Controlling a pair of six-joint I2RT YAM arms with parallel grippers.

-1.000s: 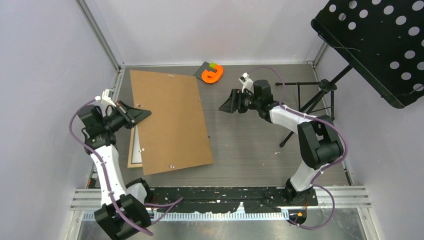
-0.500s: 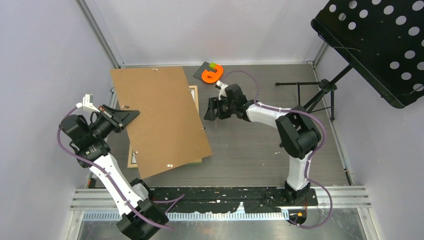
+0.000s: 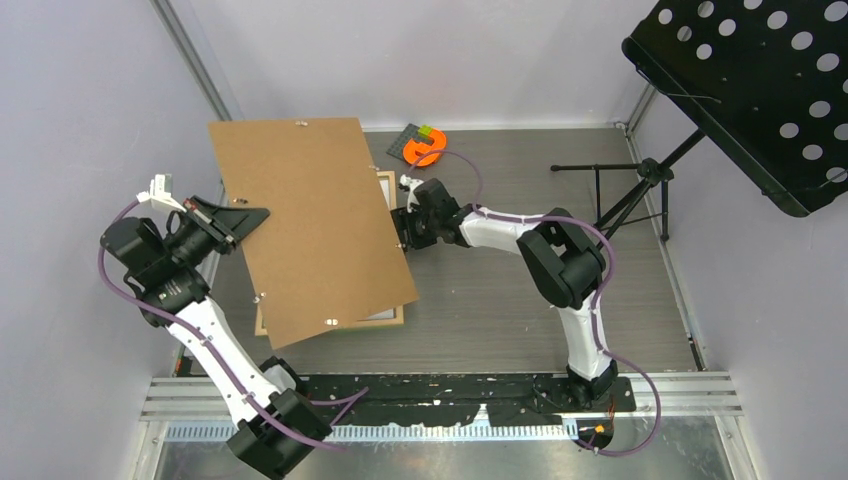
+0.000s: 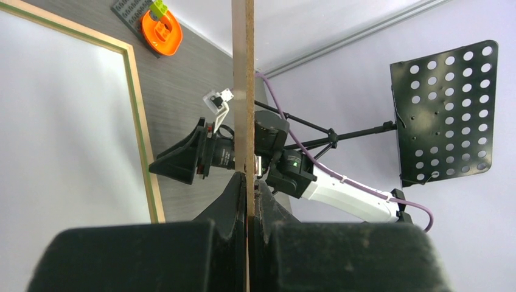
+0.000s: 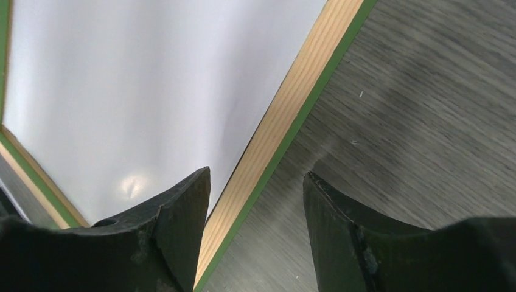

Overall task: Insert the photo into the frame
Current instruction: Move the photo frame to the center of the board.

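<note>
A brown backing board hangs tilted above the table, and my left gripper is shut on its left edge. In the left wrist view the board runs edge-on between the shut jaws of the left gripper. Under it lies the frame, pale wood with a green edge. Inside the frame the photo shows a plain white face. My right gripper is open and straddles the frame's right rail, one finger over the photo and one over the table. The top view shows the right gripper at that rail.
An orange piece on a small grey studded plate lies at the back of the table. A black perforated music stand hangs over the right side, its tripod legs on the table. Grey walls close in on three sides.
My left arm swung the backing board up and towards the back left, uncovering the frame's right and near rails. My right gripper moved left to the frame's right rail and narrowed a little.
</note>
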